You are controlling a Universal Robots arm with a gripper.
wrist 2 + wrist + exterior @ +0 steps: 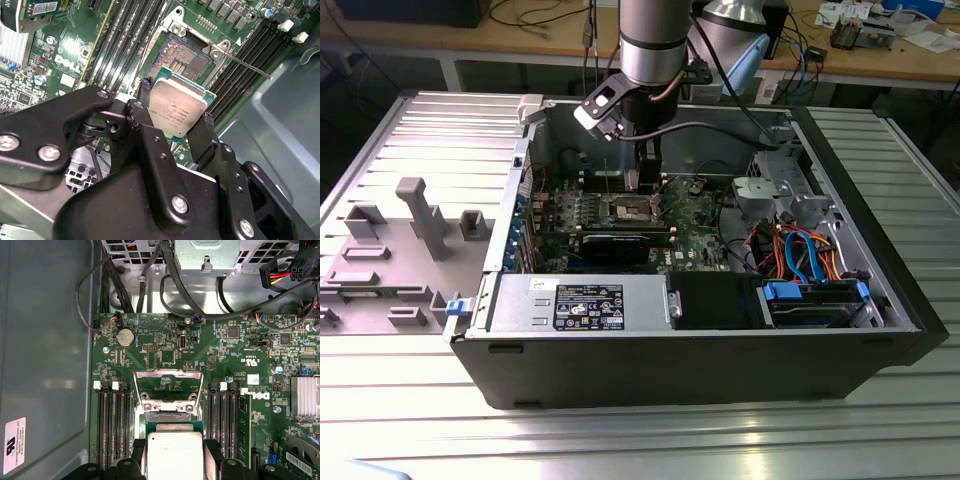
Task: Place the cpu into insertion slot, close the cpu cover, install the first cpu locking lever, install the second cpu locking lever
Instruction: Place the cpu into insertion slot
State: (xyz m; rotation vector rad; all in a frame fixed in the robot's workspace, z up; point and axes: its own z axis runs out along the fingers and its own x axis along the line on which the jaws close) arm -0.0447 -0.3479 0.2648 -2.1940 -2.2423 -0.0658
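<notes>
Printed label (588,305) on power supply (515,300), wording illegible

- The cpu (176,110) sits in the gripper (176,104), just beside the insertion slot (186,55).
- Memory slots (114,425) flank the insertion slot on both sides.
- The computer case (670,370) rests on the table (420,420).

Gripper (173,454) clamped on cpu (172,460) over green board (210,347); cpu cover (169,374) standing open nr it; RAM slots (112,425) flank.

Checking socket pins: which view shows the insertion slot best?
Second wrist view: the insertion slot lies open, contacts visible. The first wrist view has the cpu covering most; the exterior view shows it small.
</notes>
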